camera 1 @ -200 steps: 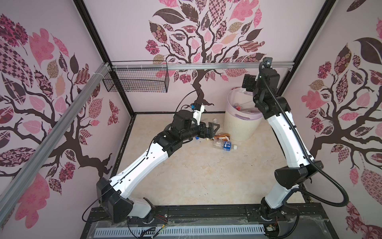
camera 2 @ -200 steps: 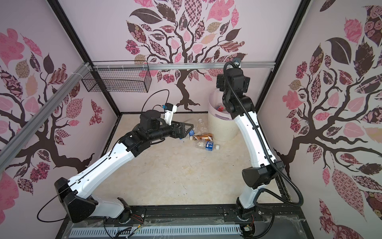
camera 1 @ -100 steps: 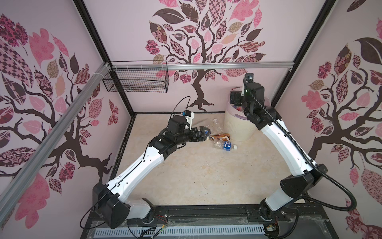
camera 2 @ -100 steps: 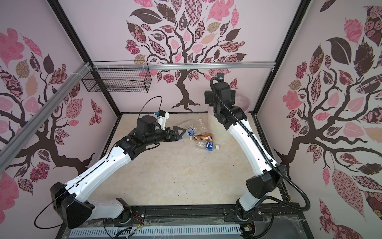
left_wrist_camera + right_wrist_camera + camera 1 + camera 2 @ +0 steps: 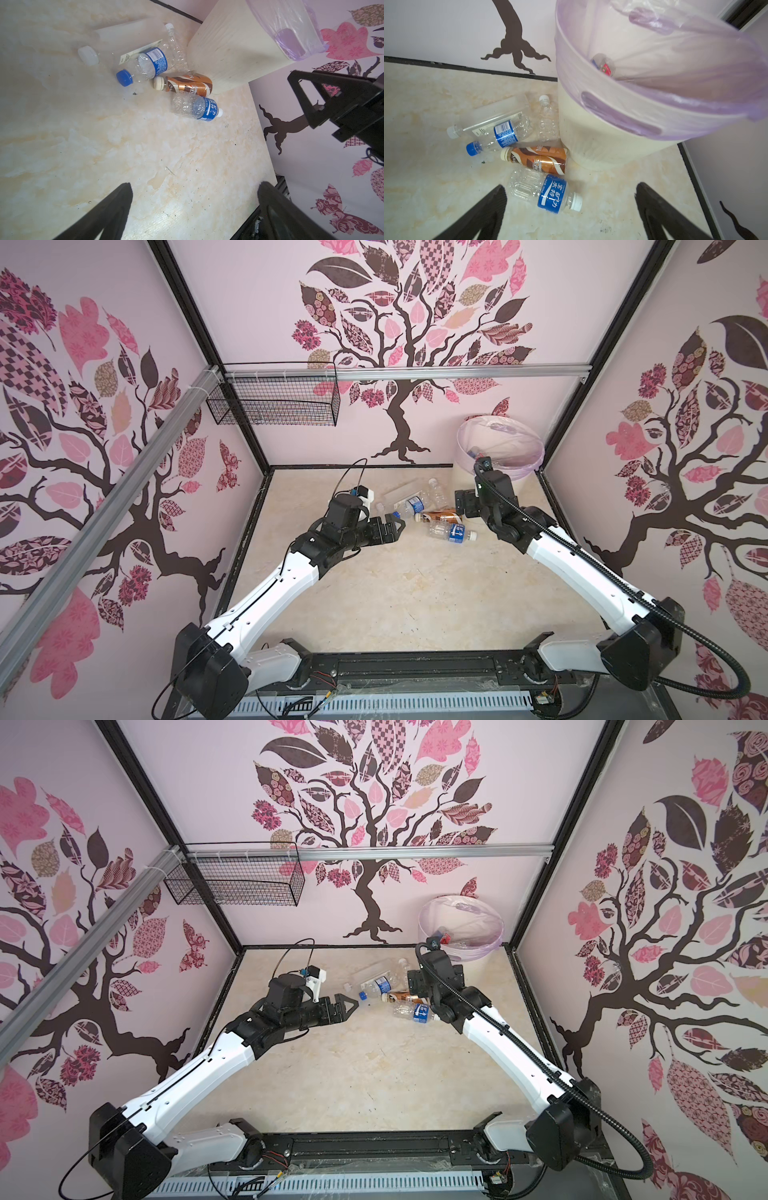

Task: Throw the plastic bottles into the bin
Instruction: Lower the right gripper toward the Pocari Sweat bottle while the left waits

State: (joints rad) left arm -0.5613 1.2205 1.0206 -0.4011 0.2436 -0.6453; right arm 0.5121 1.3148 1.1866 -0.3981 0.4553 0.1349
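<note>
**Both end effectors wide and empty; five bottles lie by the bin**

Nearest the arm bases, the marbled desk (image 5: 395,593) is bare. Farther in, the left end effector (image 5: 394,526) reaches level over the desk towards the bottle pile, its jaws spread wide and holding nothing. It stands just short of the blue-capped bottle (image 5: 411,506).

The right end effector (image 5: 571,186) hangs above the pile close to the bin, jaws equally wide and empty. In its wrist view the blue-label bottle (image 5: 548,191) with a white cap lies on its side on the desk below them.

Just behind that lies the brown-labelled bottle (image 5: 539,159), its base against the foot of the bin (image 5: 591,141). Next come the blue-capped bottle and a long clear bottle (image 5: 496,115), side by side, caps pointing away from the bin. A small clear bottle (image 5: 546,118) lies close to the bin wall.

The cream bin stands upright in the far right corner, its lilac liner (image 5: 695,104) folded over the rim. One crushed bottle (image 5: 604,65) shows inside.

On the back wall hangs a black wire basket (image 5: 274,406), well apart from everything.
</note>
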